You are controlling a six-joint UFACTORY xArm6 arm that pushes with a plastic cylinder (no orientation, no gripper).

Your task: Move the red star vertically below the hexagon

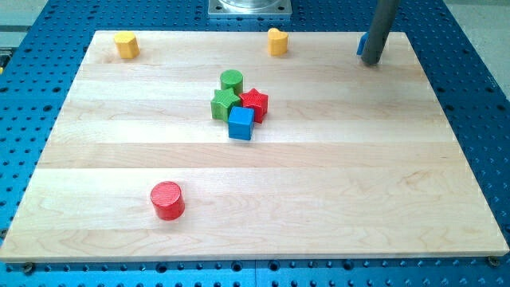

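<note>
Centrally, red star packed against green star, green cylinder and blue cube, yellow hexagon seen top left, my tip parked top right beside a half-hidden blue block, nothing gripped.

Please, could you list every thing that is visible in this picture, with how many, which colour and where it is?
yellow hexagon: 1, yellow, top-left corner of the board.
yellow block: 1, yellow, top edge near the middle; shape unclear.
blue block: 1, blue, top right, mostly hidden behind the rod; shape cannot be told.
green cylinder: 1, green, top of the central cluster.
green star: 1, green, left side of the cluster.
red star: 1, red, right side of the cluster, beside the green star.
blue cube: 1, blue, bottom of the cluster.
red cylinder: 1, red, alone at lower left.
wooden board: 1, light wood, on a blue perforated table.
my tip: 1, dark rod end, top right, next to the blue block, far from the cluster.
</note>
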